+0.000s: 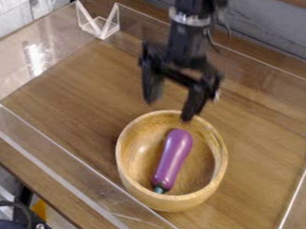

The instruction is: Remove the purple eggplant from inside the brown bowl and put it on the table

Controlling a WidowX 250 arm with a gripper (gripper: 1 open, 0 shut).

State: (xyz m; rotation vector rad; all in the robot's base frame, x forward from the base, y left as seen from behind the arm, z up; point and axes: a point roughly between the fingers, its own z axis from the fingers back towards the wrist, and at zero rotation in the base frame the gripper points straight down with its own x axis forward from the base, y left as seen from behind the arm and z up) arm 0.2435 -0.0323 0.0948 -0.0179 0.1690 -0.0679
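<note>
The purple eggplant [174, 157] lies lengthwise inside the brown bowl [140, 132], its green stem end toward the near rim. The bowl sits on the wooden table [81, 85] at the front centre. My gripper [173, 99] hangs just above the bowl's far rim, its two dark fingers [150, 85] spread wide and open, with nothing between them. It is apart from the eggplant, a little beyond its rounded far end.
Clear acrylic walls [64, 170] border the table on all sides. A clear folded stand [96, 18] sits at the back left corner.
</note>
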